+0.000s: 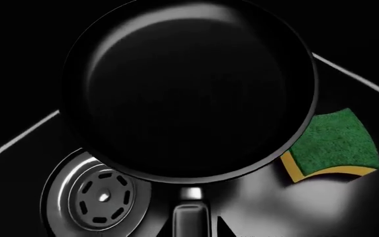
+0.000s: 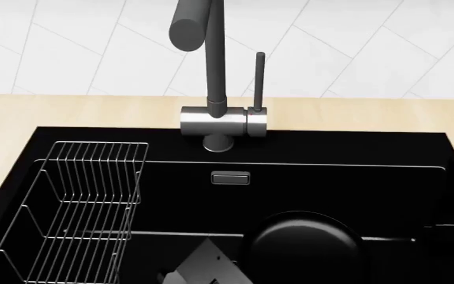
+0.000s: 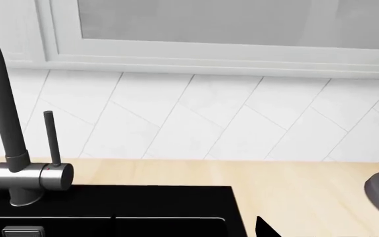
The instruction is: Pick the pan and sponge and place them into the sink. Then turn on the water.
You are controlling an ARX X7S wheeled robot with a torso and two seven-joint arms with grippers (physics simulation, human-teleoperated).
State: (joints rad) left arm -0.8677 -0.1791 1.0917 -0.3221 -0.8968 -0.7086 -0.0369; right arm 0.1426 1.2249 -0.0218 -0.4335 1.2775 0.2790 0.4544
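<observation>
A: What sits furthest left in the head view?

B: A silver wire dish rack (image 2: 77, 207) in the matte black rectangular sink (image 2: 172, 195). Right of it stands the tall grey steel faucet (image 2: 211, 77) with its thin upright lever (image 2: 259, 80).

A: And the pan?

B: The round glossy black frying pan (image 1: 189, 89) hangs directly ahead of the left gripper (image 1: 191, 217), over the round steel drain (image 1: 100, 197). Its handle runs back toward that gripper; whether the gripper is clamped on it, I cannot tell.

A: The sponge?

B: The green-topped yellow sponge (image 1: 334, 145) lies on the sink floor, partly under the pan's rim.

A: The right gripper?

B: Only a dark tip (image 3: 265, 228) shows; its state is unclear. Past it lies the pale wooden countertop (image 3: 295, 187).
</observation>
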